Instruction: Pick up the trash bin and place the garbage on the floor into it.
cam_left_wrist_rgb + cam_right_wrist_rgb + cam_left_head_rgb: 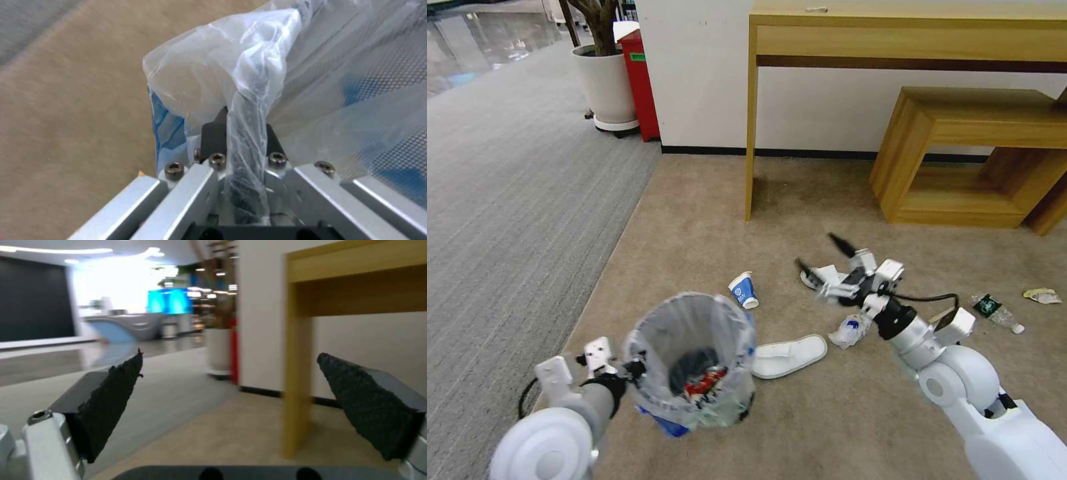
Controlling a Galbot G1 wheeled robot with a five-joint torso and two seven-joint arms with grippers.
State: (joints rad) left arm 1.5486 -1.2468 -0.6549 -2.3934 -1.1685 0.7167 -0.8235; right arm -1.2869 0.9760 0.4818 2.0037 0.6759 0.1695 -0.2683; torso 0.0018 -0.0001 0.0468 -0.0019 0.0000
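Gripping the rim of the trash bin [694,363], the left gripper [627,370] sits at about 7 o'clock in the head view, closed on the bag-covered edge. The left wrist view confirms it: the dark fingers [213,136] pinch the rim with the clear bag [249,66] bunched over it. The bin is held above the beige floor [707,213], its mouth facing up, with red wrappers [704,383] lying inside at the bottom.

The right gripper [827,257] hangs just right of centre, at about 3 o'clock from the bin, with its jaws spread wide and nothing between them. The right wrist view shows both black pads [111,403] well apart, facing a wooden table leg [298,373].

Litter on the carpet:
- paper cup [744,291], tipped over, at 1 o'clock from the bin;
- white slipper [789,357], just beside the bin at 3 o'clock;
- second slipper [820,277], partly hidden under the right gripper;
- crumpled pale piece [850,331], beside the right wrist;
- small bottle [997,312], well to the right;
- scrap [1042,295], near the right edge.
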